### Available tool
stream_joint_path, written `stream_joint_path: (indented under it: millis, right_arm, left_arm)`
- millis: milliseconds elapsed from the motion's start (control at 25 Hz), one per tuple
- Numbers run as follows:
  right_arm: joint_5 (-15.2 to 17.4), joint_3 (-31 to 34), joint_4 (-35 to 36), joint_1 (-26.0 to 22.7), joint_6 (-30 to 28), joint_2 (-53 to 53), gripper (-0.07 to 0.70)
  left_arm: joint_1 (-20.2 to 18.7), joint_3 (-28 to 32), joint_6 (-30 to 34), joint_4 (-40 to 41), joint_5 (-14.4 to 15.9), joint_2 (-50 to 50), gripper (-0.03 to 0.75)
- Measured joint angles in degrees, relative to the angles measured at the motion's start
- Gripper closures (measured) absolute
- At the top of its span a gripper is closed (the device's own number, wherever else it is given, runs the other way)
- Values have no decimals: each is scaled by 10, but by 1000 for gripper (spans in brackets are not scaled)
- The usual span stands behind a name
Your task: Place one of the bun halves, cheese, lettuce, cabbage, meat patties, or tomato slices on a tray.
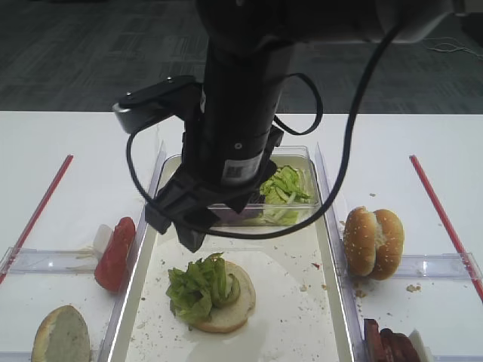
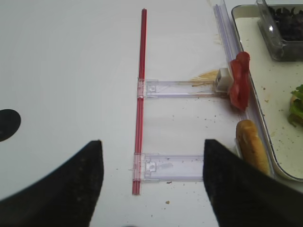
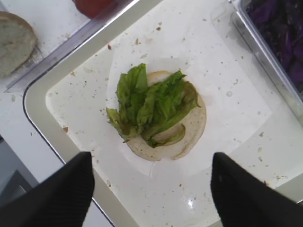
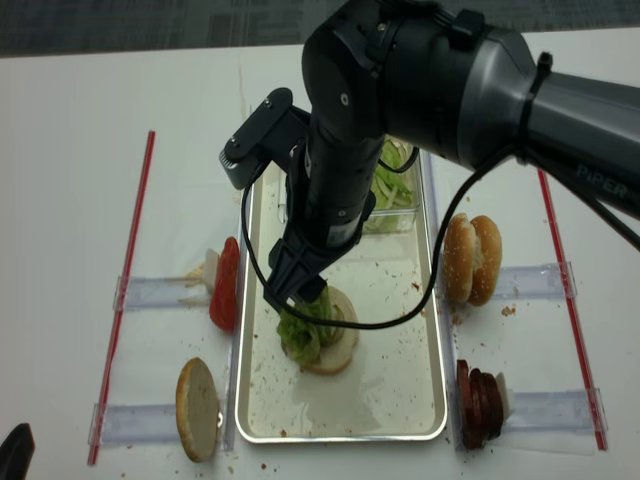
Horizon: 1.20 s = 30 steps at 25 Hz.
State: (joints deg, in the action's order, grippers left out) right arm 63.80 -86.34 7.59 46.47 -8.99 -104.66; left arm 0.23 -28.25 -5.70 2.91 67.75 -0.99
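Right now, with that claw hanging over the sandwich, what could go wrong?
The lettuce lies loosely piled, off-centre on the bun half, overhanging one edge, so a nudge could slide it onto the tray. The open right claw hangs just above it; coming down, a finger could drag leaves off. In the high view the arm stands close to the clear box of shredded greens and might knock it when it moves.
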Motion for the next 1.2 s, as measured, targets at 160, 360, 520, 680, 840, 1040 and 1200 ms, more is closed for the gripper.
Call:
stream_joint_path:
  millis: [160, 360, 520, 680, 840, 1040, 1200]
  right_arm:
    - [0, 0, 0, -50, 0, 0, 78]
    - [-2, 0, -3, -175, 0, 0, 78]
    - [-2, 0, -6, -288, 0, 0, 78]
    - [-1, 0, -10, -386, 0, 0, 78]
    - [12, 0, -14, -448, 0, 0, 78]
    - [28, 0, -19, -479, 0, 0, 78]
    - [47, 0, -19, -482, 1, 0, 78]
  left_arm:
    - [0, 0, 0, 0, 0, 0, 263]
    - [0, 0, 0, 0, 0, 0, 263]
    - [0, 0, 0, 0, 0, 0, 263]
    - [0, 0, 0, 0, 0, 0, 263]
    - [0, 0, 0, 0, 0, 0, 263]
    - [0, 0, 0, 0, 0, 0, 263]
    - [0, 0, 0, 0, 0, 0, 263]
